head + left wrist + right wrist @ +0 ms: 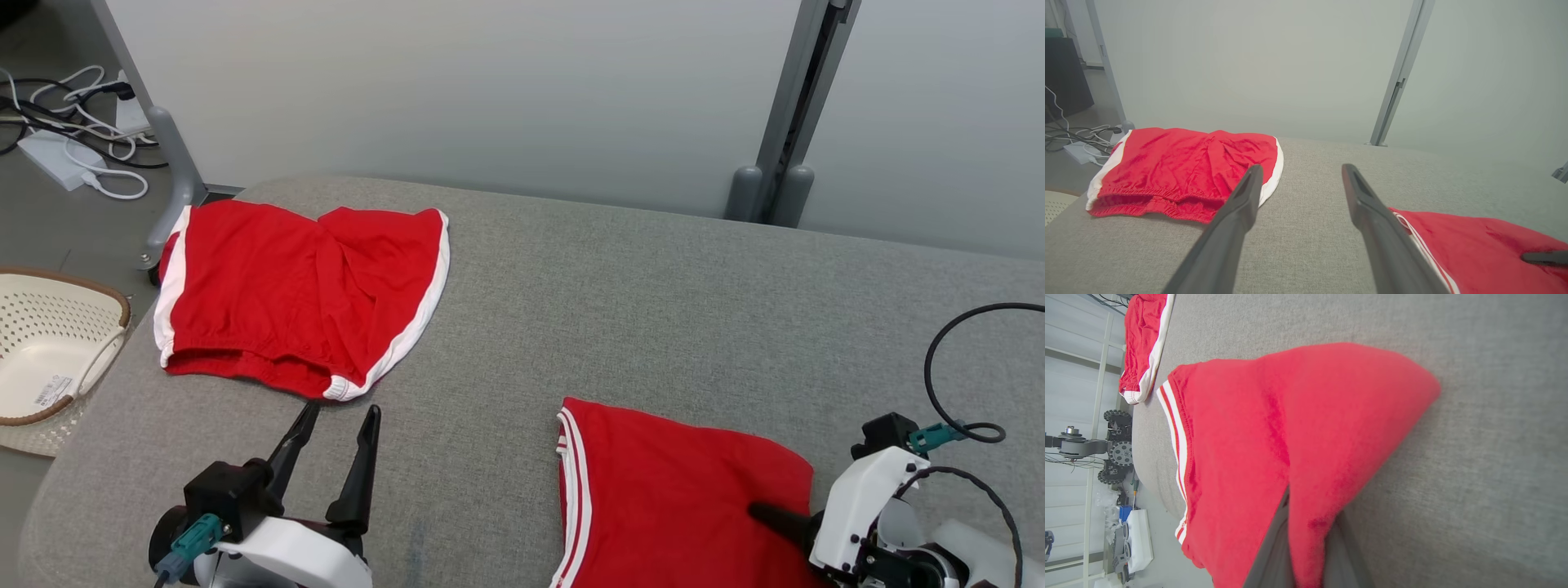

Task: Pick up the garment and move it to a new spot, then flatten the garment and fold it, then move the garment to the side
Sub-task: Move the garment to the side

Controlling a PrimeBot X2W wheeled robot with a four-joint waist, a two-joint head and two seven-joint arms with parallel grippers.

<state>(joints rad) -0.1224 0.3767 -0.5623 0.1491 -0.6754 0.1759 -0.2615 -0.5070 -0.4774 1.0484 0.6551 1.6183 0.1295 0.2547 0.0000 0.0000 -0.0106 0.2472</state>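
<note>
A red garment (678, 482) with white and red striped trim lies folded on the grey table (653, 310) at the near right. My right gripper (763, 514) comes in from the right at its near right edge, shut on a fold of the fabric. In the right wrist view the red garment (1274, 428) is pinched between the two fingers of the right gripper (1310, 522) and rises in a ridge from them. My left gripper (343, 408) stands open over bare table at the near left, holding nothing. The left gripper (1302, 167) points between both pieces of clothing; the garment (1486, 253) lies to its right.
Red shorts (294, 286) with white trim lie flat at the table's far left corner. A cream perforated basket (49, 351) sits off the table's left edge. Cables and a power strip (73, 122) lie on the floor. A grey partition post (784, 122) stands behind the table.
</note>
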